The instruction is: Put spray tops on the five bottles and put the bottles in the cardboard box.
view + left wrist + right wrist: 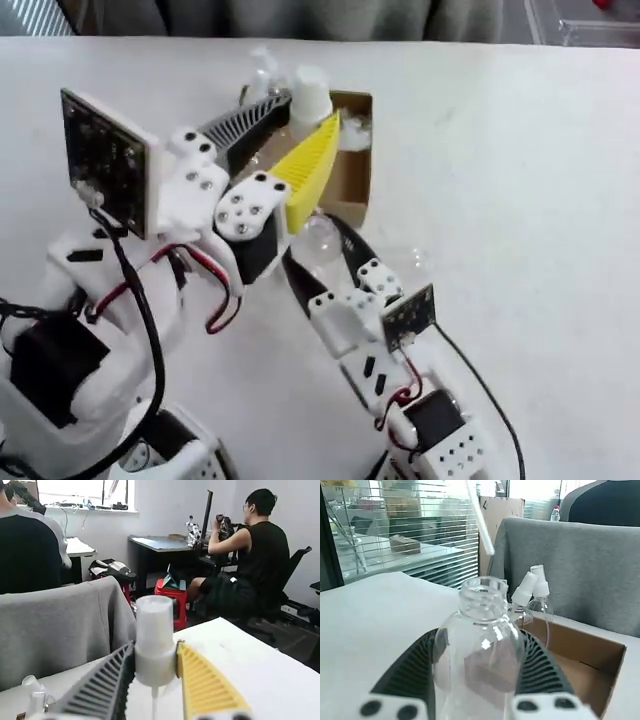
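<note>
My left gripper (154, 655) clenched the white spray top (154, 620), its tube (481, 517) hanging just above the open neck of the clear bottle (482, 600) that my right gripper (481, 636) grasped upright. Behind it, 3 capped bottles (535, 587) stood in the cardboard box (580, 645) on the table (520, 150).

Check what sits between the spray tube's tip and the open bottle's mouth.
Nothing: in the right wrist view, only air separates the spray tube from the bottle mouth.

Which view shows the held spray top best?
Left wrist: the spray top sits centred between the fingers, head fully visible. High view shows it from above, by the box. Right wrist shows its tube above the bottle.
</note>
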